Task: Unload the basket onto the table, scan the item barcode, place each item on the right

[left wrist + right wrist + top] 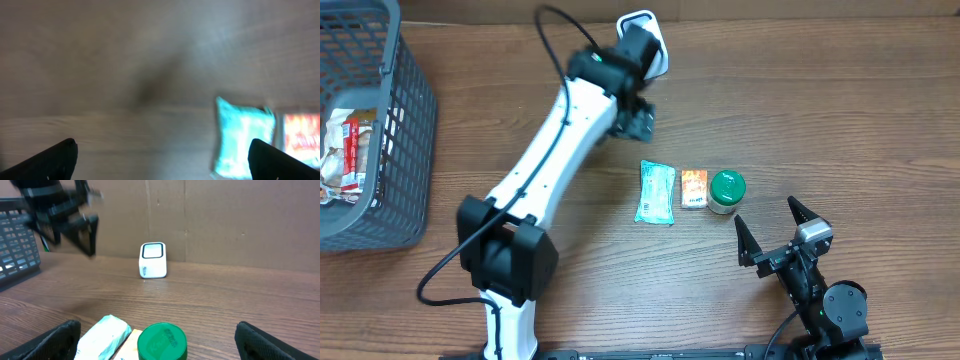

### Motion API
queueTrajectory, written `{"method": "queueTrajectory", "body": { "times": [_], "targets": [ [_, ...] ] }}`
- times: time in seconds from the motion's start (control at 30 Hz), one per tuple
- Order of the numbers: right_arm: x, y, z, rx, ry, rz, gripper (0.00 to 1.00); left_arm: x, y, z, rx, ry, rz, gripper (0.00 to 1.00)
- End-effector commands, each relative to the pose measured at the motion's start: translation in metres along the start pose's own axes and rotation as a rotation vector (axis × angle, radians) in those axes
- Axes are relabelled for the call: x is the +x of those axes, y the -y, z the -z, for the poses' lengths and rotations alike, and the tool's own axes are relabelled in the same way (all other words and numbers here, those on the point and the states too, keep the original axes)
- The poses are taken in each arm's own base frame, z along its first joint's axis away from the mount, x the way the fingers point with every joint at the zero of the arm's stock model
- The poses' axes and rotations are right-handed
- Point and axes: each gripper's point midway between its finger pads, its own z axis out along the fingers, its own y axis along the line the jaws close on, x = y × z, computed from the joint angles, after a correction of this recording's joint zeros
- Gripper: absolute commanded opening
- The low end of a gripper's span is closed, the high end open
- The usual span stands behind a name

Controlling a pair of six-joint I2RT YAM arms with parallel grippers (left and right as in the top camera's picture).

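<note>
Three items lie in a row mid-table: a teal packet, a small orange packet and a green-lidded jar. The white barcode scanner stands at the far edge, partly covered by the left arm. My left gripper hovers between scanner and items, open and empty. Its blurred wrist view shows the teal packet and orange packet below, near its right finger. My right gripper rests open near the front edge, just in front and to the right of the jar, facing the scanner.
A grey plastic basket with several wrapped packets inside stands at the far left, also visible in the right wrist view as the basket. A cardboard wall backs the table behind the scanner.
</note>
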Motion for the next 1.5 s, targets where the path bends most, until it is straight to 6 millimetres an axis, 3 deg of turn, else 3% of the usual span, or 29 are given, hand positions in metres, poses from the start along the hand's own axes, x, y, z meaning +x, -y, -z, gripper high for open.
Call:
{"method": "queueTrajectory", "body": {
  "times": [0.0,0.03,0.13,0.23,0.33,0.5,0.67,0.7,0.8,0.97,1.1,1.47],
  "targets": [
    [0.003,0.001,0.000,0.000,0.000,-0.004,1.00,-0.045,-0.056,0.057,-0.105,0.181,-0.033,1.00],
    [0.003,0.001,0.000,0.000,0.000,-0.004,1.00,-0.049,-0.062,0.062,-0.106,0.196,-0.031,1.00],
    [0.003,0.001,0.000,0.000,0.000,-0.004,1.00,-0.072,-0.103,0.094,-0.132,0.294,0.010,1.00],
    [0.003,0.001,0.000,0.000,0.000,-0.004,1.00,-0.086,-0.159,0.119,-0.178,0.375,0.103,1.00],
    [0.003,0.001,0.000,0.000,0.000,-0.004,1.00,-0.086,-0.217,0.130,-0.234,0.408,0.216,1.00],
    [0.003,0.001,0.000,0.000,0.000,-0.004,1.00,-0.063,-0.310,0.126,-0.322,0.384,0.384,1.00],
    [0.003,0.001,0.000,0.000,0.000,-0.004,1.00,-0.032,-0.378,0.122,-0.295,0.369,0.528,1.00],
    [0.003,0.001,0.000,0.000,0.000,-0.004,1.00,-0.020,-0.397,0.121,-0.308,0.359,0.570,1.00],
    [0.003,0.001,0.000,0.000,0.000,-0.004,1.00,0.006,-0.433,0.117,-0.346,0.327,0.646,1.00],
    [0.003,0.001,0.000,0.000,0.000,-0.004,1.00,0.044,-0.472,0.097,-0.384,0.254,0.728,1.00],
    [0.003,0.001,0.000,0.000,0.000,-0.004,1.00,0.067,-0.488,0.062,-0.386,0.177,0.743,1.00],
    [0.003,0.001,0.000,0.000,0.000,-0.004,1.00,0.097,-0.485,-0.060,-0.355,0.055,0.569,1.00]
  ]
}}
